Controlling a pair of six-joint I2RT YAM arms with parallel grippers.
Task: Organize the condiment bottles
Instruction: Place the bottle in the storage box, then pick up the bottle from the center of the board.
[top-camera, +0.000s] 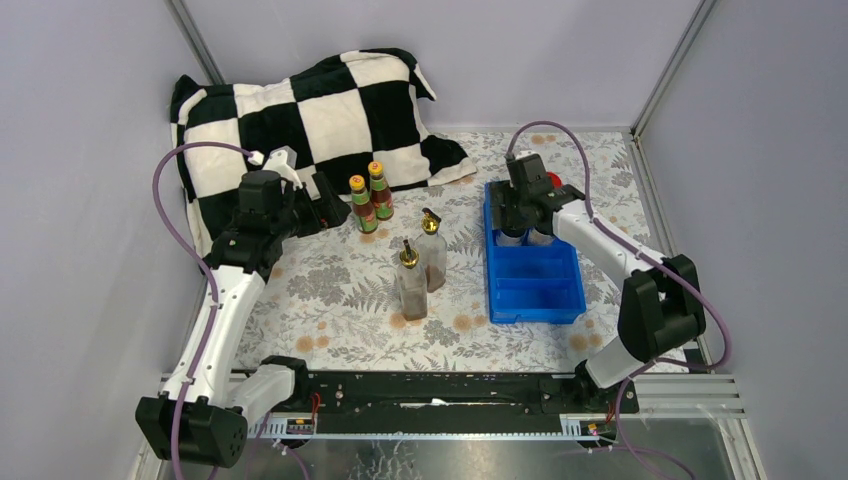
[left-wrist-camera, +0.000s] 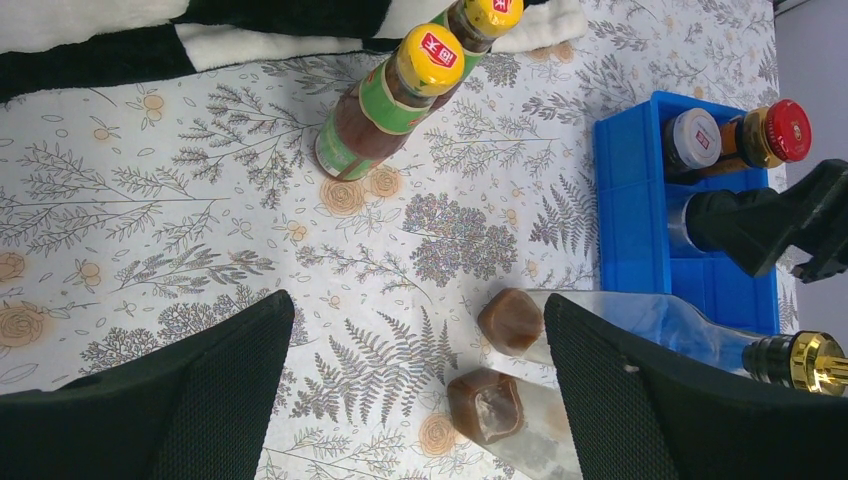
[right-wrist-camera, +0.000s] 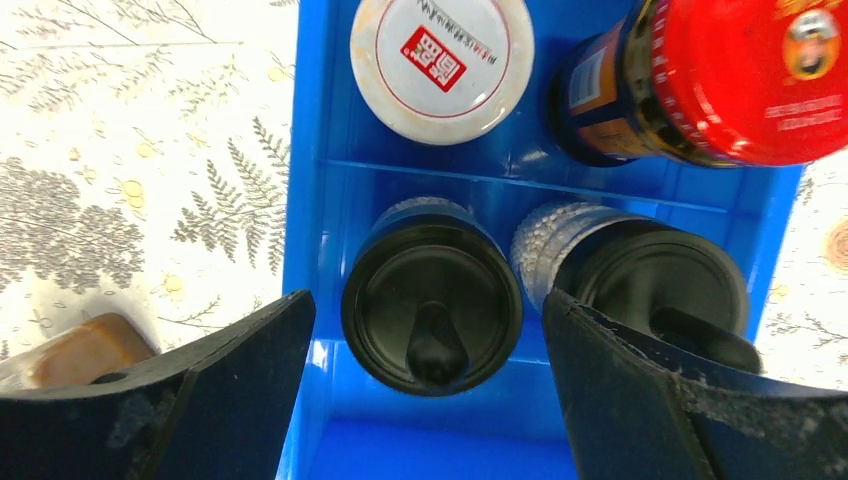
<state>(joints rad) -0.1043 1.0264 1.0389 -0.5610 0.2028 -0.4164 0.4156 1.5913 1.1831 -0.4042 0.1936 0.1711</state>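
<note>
Two orange-capped dark sauce bottles stand side by side near the pillow; they also show in the left wrist view. Two tall clear gold-spouted bottles stand mid-table, close together. In the blue tray's far compartments sit the white-lidded jar and the red-lidded jar. In front of them are two black-capped shakers. My right gripper is open above the left shaker and does not touch it. My left gripper is open and empty, left of the sauce bottles.
A black-and-white checkered pillow lies at the back left, just behind the sauce bottles. The tray's two near compartments hold nothing. Grey walls close in the table on three sides. A flowered cloth covers the table.
</note>
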